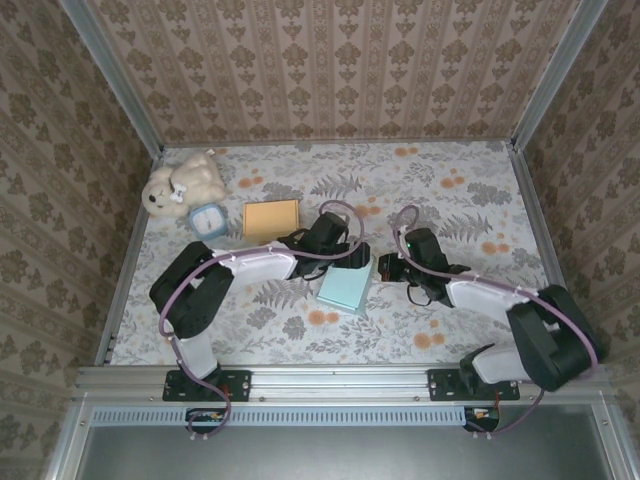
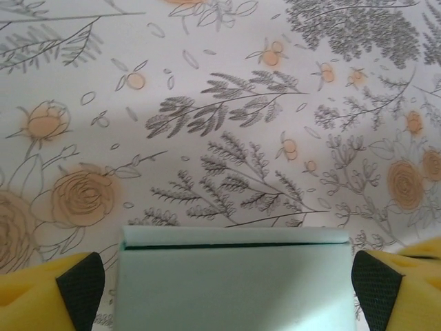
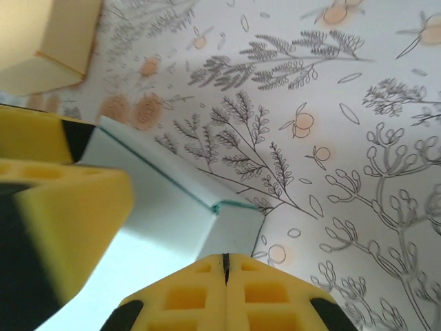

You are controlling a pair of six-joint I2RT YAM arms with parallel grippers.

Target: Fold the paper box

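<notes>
Box [image 1: 345, 288] is lying mid-frame on the tabletop [image 1: 450, 190]; left tool [image 2: 229, 283] is straddling it, released; right tool [image 3: 224, 265] is sitting clenched at its corner.

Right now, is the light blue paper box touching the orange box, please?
Apart. The top view shows the light blue paper box lying clear of the orange box, a plain gap between them.

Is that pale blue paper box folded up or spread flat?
Folded, at least partly: the pale blue paper box shows a flap creased over its far edge. Finished? Cannot tell.
</notes>
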